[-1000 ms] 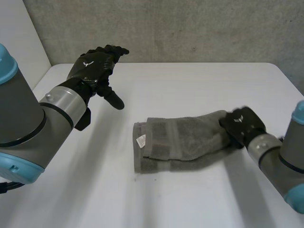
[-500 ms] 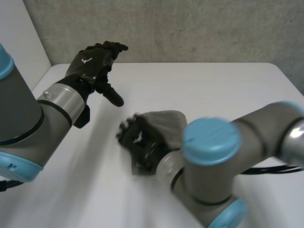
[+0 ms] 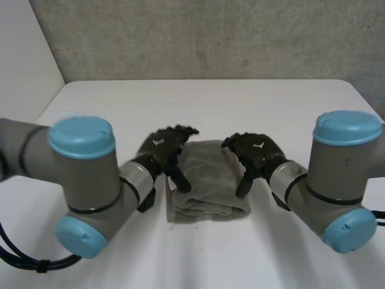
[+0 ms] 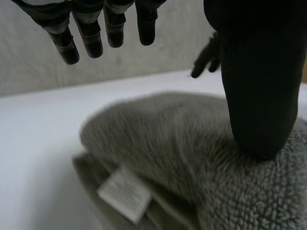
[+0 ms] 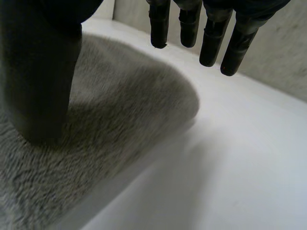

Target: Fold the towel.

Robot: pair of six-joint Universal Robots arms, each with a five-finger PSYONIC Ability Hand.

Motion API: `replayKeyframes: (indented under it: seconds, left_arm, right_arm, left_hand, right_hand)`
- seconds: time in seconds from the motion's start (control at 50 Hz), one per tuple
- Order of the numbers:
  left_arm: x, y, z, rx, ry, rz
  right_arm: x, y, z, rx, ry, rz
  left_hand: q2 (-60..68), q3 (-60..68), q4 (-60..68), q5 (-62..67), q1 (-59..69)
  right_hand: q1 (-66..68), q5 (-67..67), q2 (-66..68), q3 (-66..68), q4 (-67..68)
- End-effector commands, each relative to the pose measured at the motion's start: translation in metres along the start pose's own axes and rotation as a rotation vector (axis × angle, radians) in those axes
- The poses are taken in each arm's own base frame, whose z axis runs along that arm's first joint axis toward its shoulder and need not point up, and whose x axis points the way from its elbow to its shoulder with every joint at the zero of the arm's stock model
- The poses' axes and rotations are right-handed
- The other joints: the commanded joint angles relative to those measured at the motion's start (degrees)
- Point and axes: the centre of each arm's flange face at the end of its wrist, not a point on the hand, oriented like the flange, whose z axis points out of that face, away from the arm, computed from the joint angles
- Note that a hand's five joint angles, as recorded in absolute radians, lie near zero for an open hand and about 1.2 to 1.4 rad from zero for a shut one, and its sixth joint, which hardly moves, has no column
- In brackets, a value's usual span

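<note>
- Plainly, the towel (image 3: 207,180) lies as a thick folded bundle in the middle of the table (image 3: 289,102), straight in front of the robot and between the two hands.
- The left hand (image 3: 161,146) sits at the towel's left edge. In its wrist view the thumb (image 4: 259,96) stands tip-down on the top layer. The fingers (image 4: 91,38) hang straight and spread above the pile (image 4: 158,143), closed on nothing.
- The right hand (image 3: 255,150) mirrors it at the right edge. Its thumb (image 5: 41,81) presses the cloth (image 5: 120,110), and its fingers (image 5: 211,43) are loose and straight, clear of the towel and gripping nothing.
- Neither hand pinches cloth; each touches it with the thumb only.
- The relation that matters is that the towel lies inward of each hand, to the right of the left hand and to the left of the right. Both are about equally near, so neither arm has the better reach.
- The bundle is close to square, perhaps a little longer running away from the robot than across. Its stacked edges face the robot's side.
- A label (image 4: 125,192) pokes out of the lower layers on the left hand's side.
- My judgement is that folding is nearly done. What is left is to press the stack flat or, at most, fold it once more across. That fold would call for a real pinch on one side edge, which neither hand has now.
</note>
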Motion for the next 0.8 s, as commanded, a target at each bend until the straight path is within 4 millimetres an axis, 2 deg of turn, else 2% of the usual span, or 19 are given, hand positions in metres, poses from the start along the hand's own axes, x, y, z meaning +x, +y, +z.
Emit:
replayKeyframes:
  seconds: [0.02, 0.1, 0.12, 0.14, 0.16, 0.18, 0.2, 0.24, 0.26, 0.3, 0.32, 0.34, 0.36, 0.38, 0.4, 0.42, 0.46, 0.58, 0.8]
  left_arm:
    - [-0.005, 0.028, 0.011, -0.056, -0.014, 0.008]
    - [-0.004, 0.023, 0.010, -0.045, -0.014, 0.009]
    - [-0.002, 0.016, 0.008, -0.027, -0.011, 0.010]
    - [0.000, 0.002, 0.005, 0.006, -0.008, 0.012]
    - [0.000, 0.002, 0.004, 0.007, -0.008, 0.012]
    - [0.002, -0.016, -0.002, 0.052, -0.011, 0.015]
    - [0.002, -0.016, -0.002, 0.052, -0.012, 0.015]
    - [0.001, -0.057, -0.019, 0.155, -0.039, 0.018]
    - [0.001, -0.057, -0.019, 0.155, -0.039, 0.018]
    - [-0.008, -0.106, -0.043, 0.267, -0.096, 0.020]
    - [-0.008, -0.107, -0.043, 0.267, -0.097, 0.020]
    - [-0.018, -0.127, -0.056, 0.298, -0.145, 0.021]
    - [-0.028, -0.143, -0.069, 0.314, -0.196, 0.023]
    - [-0.028, -0.144, -0.069, 0.314, -0.196, 0.023]
    - [-0.034, -0.158, -0.083, 0.325, -0.238, 0.029]
    - [-0.035, -0.158, -0.083, 0.325, -0.238, 0.029]
    - [-0.037, -0.174, -0.103, 0.318, -0.277, 0.055]
    - [-0.035, -0.181, -0.122, 0.291, -0.298, 0.067]
    - [-0.034, -0.182, -0.126, 0.287, -0.295, 0.067]
  right_arm:
    - [-0.005, 0.020, 0.014, -0.046, -0.034, 0.000]
    - [-0.003, 0.008, 0.011, -0.015, -0.026, -0.002]
    - [0.000, -0.004, 0.006, 0.018, -0.011, -0.007]
    - [0.000, -0.005, 0.006, 0.018, -0.011, -0.007]
    - [0.004, -0.022, -0.003, 0.066, 0.008, -0.012]
    - [0.006, -0.038, -0.012, 0.115, 0.023, -0.020]
    - [0.006, -0.039, -0.012, 0.116, 0.023, -0.020]
    - [0.018, -0.070, -0.030, 0.210, 0.075, -0.030]
    - [0.019, -0.070, -0.030, 0.210, 0.075, -0.030]
    - [0.039, -0.096, -0.046, 0.287, 0.165, -0.033]
    - [0.039, -0.096, -0.046, 0.287, 0.165, -0.033]
    - [0.051, -0.108, -0.055, 0.325, 0.227, -0.032]
    - [0.051, -0.109, -0.055, 0.325, 0.228, -0.032]
    - [0.062, -0.121, -0.066, 0.362, 0.290, -0.032]
    - [0.071, -0.135, -0.078, 0.401, 0.345, -0.031]
    - [0.071, -0.135, -0.078, 0.401, 0.346, -0.031]
    - [0.083, -0.148, -0.092, 0.418, 0.412, -0.026]
    - [0.092, -0.155, -0.102, 0.378, 0.441, -0.011]
    - [0.090, -0.153, -0.106, 0.331, 0.430, -0.004]
  left_hand:
    - [0.5, 0.5, 0.5, -1.7, 0.0]
    - [0.5, 0.5, 0.5, -1.7, 0.0]
    - [0.5, 0.5, 0.5, -1.7, 0.0]
    - [0.5, 0.5, 0.5, -1.7, 0.0]
    - [0.5, 0.5, 0.5, -1.7, 0.0]
    - [0.5, 0.5, 0.5, -1.7, 0.0]
    - [0.5, 0.5, 0.5, -1.7, 0.0]
    - [0.5, 0.5, 0.5, -1.7, 0.0]
    - [0.5, 0.5, 0.5, -1.7, 0.0]
    - [0.5, 0.5, 0.5, -1.7, 0.0]
    - [0.5, 0.5, 0.5, -1.7, 0.0]
    - [0.5, 0.5, 0.5, -1.7, 0.0]
    - [0.5, 0.5, 0.5, -1.7, 0.0]
    - [0.5, 0.5, 0.5, -1.7, 0.0]
    - [0.5, 0.5, 0.5, -1.7, 0.0]
    - [0.5, 0.5, 0.5, -1.7, 0.0]
    - [0.5, 0.5, 0.5, -1.7, 0.0]
    - [0.5, 0.5, 0.5, -1.7, 0.0]
    - [0.5, 0.5, 0.5, -1.7, 0.0]
  right_hand:
    - [-3.2, -3.5, -4.4, -4.0, -5.0]
    - [-3.2, -3.5, -4.4, -4.0, -5.0]
    - [-3.2, -3.5, -4.4, -4.0, -5.0]
    - [-3.2, -3.5, -4.4, -4.0, -5.0]
    - [-3.2, -3.5, -4.4, -4.0, -5.0]
    - [-3.2, -3.5, -4.4, -4.0, -5.0]
    - [-3.2, -3.5, -4.4, -4.0, -5.0]
    - [-3.2, -3.5, -4.4, -4.0, -5.0]
    - [-3.2, -3.5, -4.4, -4.0, -5.0]
    - [-3.2, -3.5, -4.4, -4.0, -5.0]
    - [-3.2, -3.5, -4.4, -4.0, -5.0]
    - [-3.2, -3.5, -4.4, -4.0, -5.0]
    - [-3.2, -3.5, -4.4, -4.0, -5.0]
    - [-3.2, -3.5, -4.4, -4.0, -5.0]
    - [-3.2, -3.5, -4.4, -4.0, -5.0]
    - [-3.2, -3.5, -4.4, -4.0, -5.0]
    - [-3.2, -3.5, -4.4, -4.0, -5.0]
    - [-3.2, -3.5, -4.4, -4.0, -5.0]
    - [-3.2, -3.5, -4.4, -4.0, -5.0]
